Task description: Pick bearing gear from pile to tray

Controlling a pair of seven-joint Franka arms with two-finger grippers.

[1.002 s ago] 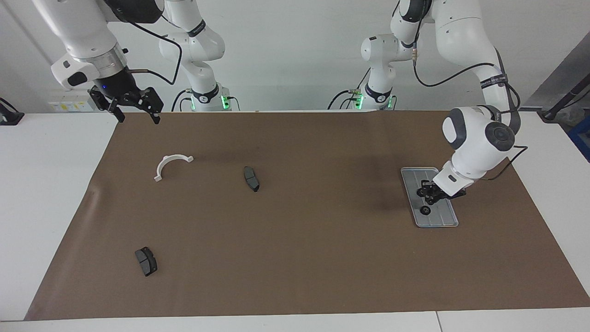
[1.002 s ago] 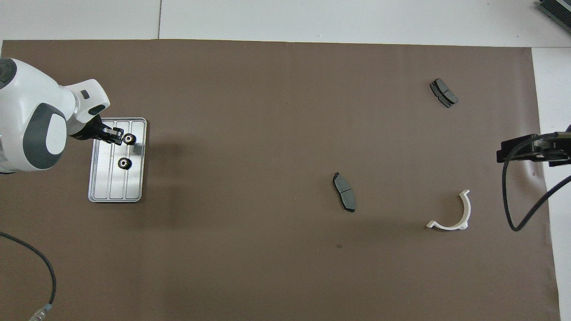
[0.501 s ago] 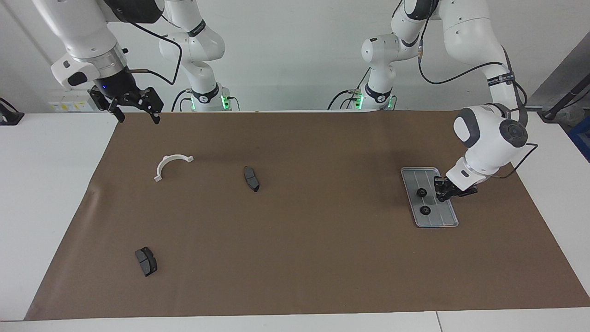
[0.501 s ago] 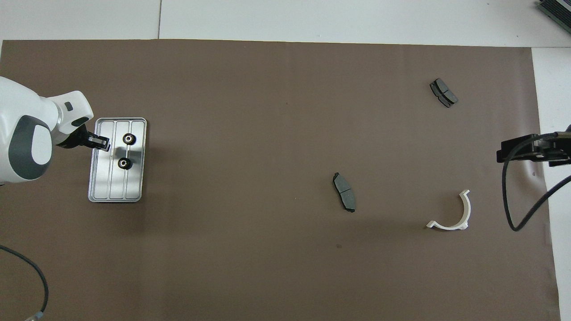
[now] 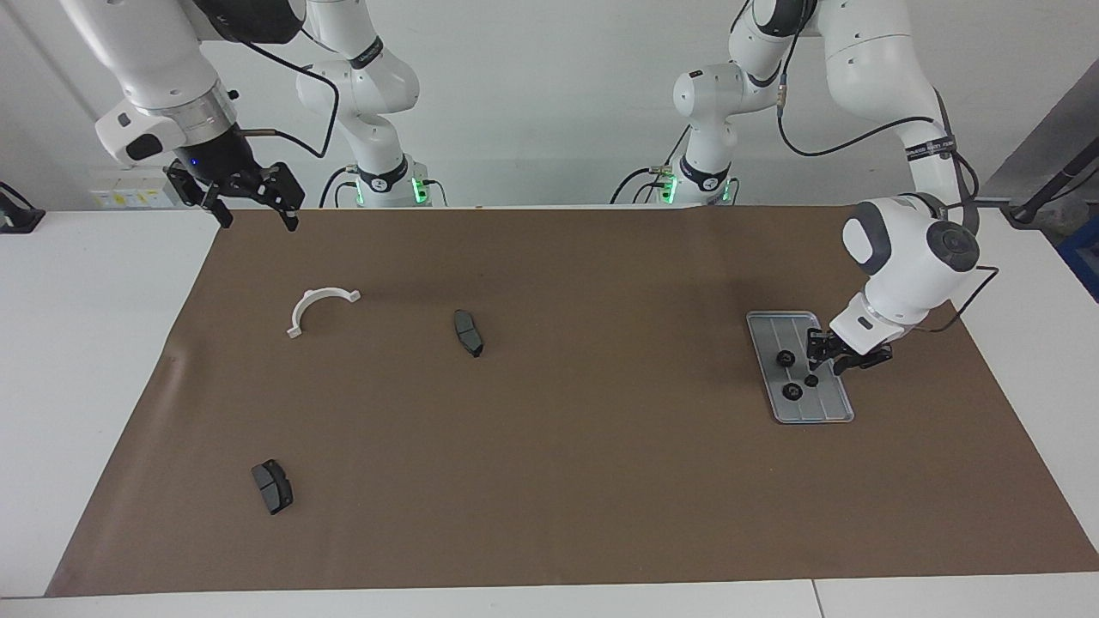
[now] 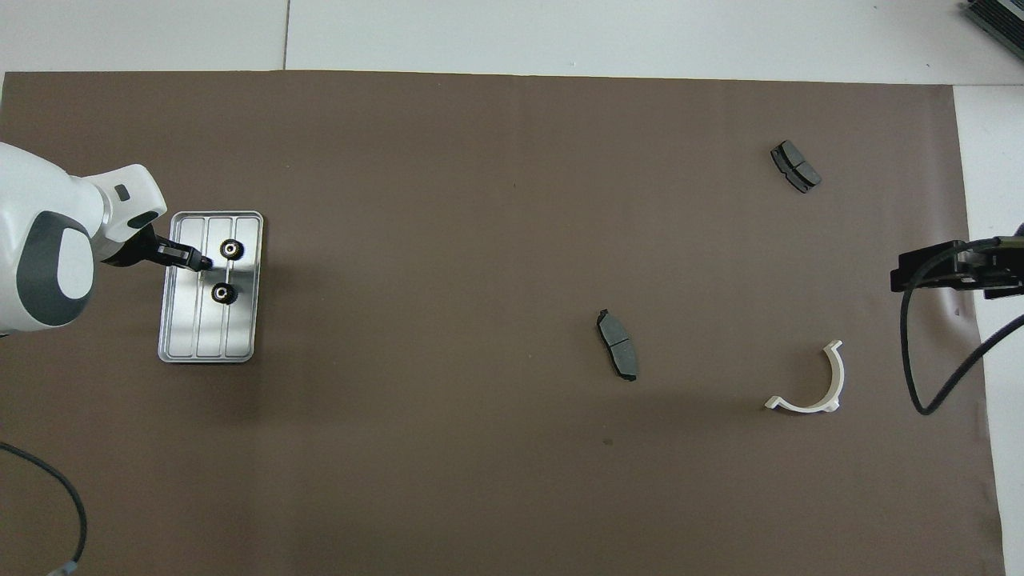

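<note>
The left gripper (image 5: 822, 354), fingers partly open, is hanging over the flat grooved silvery metal tray (image 5: 820, 412) near the table's left-arm edge. Three small black round gears (image 6: 231, 250) are lying in it. The right gripper (image 5: 249, 193), fingers spread, is waiting above the brown mat's (image 5: 549, 481) edge.

Mat: brown sheet (image 5: 549, 481) lying flat over most of the worktop, one small crease at its edge toward the right arm's end.
Worktop: white (image 5: 86, 360), bare around the mat, a seam (image 6: 286, 36) crossing its strip farthest from the robots.
Wall: plain white (image 5: 532, 94).
Corner object: dark ridged item (image 6: 996, 20), partly out of view.
</note>
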